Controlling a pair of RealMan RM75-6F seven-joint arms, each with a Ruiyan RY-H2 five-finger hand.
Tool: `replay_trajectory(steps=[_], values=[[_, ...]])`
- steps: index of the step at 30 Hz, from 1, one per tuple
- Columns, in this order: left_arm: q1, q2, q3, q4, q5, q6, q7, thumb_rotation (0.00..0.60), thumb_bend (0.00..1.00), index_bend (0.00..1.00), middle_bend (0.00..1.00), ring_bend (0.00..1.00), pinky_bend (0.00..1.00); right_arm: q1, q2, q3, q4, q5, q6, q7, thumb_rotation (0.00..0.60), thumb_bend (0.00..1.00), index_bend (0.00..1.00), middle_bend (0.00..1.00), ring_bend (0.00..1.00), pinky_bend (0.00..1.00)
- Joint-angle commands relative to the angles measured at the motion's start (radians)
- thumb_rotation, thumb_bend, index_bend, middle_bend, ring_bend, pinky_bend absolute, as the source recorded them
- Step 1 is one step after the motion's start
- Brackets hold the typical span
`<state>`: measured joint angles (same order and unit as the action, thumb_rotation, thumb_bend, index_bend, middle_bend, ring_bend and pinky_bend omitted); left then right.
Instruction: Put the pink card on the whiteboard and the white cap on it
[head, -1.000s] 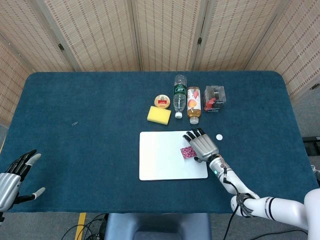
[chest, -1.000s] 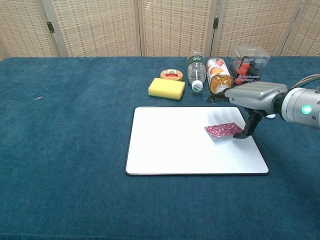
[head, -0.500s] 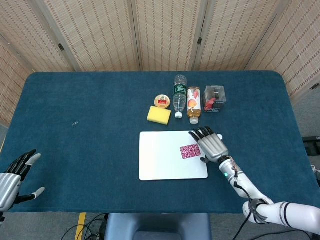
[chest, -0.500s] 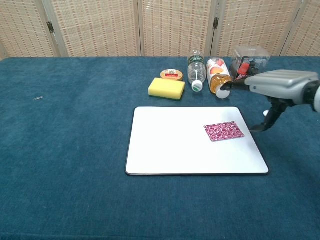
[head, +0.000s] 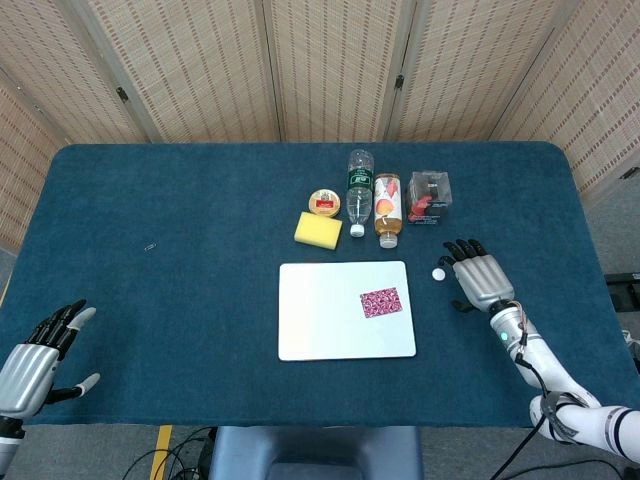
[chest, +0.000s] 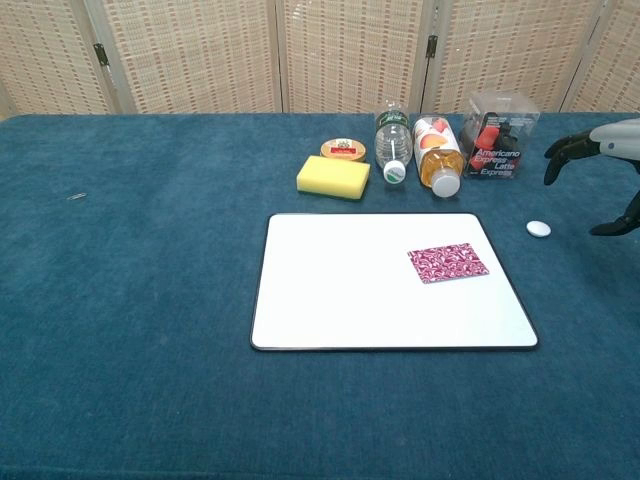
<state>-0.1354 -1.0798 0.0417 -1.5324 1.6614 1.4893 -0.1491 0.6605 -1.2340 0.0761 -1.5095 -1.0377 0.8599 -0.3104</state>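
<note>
The pink card (head: 380, 302) lies flat on the whiteboard (head: 320, 320), in its right half, near the right edge. The white cap (head: 438, 273) is not on the board; it lies on the blue worktop (head: 180, 250) just beside the board's upper right corner. The right robot hand (head: 478, 276) is near the cap, on its right side, with the fingers spread and nothing held; it does not touch the cap. The left robot hand (head: 40, 352) is well apart at the near left edge of the worktop, also released with fingers apart. Behind the board lies a yellow sponge (head: 318, 229), with a small round tin (head: 324, 202) touching it. Beside them a clear water bottle (head: 359, 189) and a juice bottle (head: 387, 206) with orange liquid lie on their sides. A clear plastic box (head: 429, 197) with red and black content is at their right.
</note>
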Motion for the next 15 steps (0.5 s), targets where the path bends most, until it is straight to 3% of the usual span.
replay_trajectory(steps=[1,15], values=[[-0.003,0.001,-0.003,0.0,-0.008,-0.008,-0.005,0.6,0.22,0.0,0.07,0.09,0.19,0.018,-0.032,0.01,0.071,0.022,-0.048,0.023,0.6,0.14,0.29,0.07,0.0,0.0],[-0.012,0.008,-0.001,0.016,-0.008,-0.018,-0.048,0.6,0.22,0.0,0.07,0.09,0.19,0.09,-0.136,0.033,0.246,0.066,-0.161,0.032,0.6,0.15,0.34,0.08,0.0,0.0]])
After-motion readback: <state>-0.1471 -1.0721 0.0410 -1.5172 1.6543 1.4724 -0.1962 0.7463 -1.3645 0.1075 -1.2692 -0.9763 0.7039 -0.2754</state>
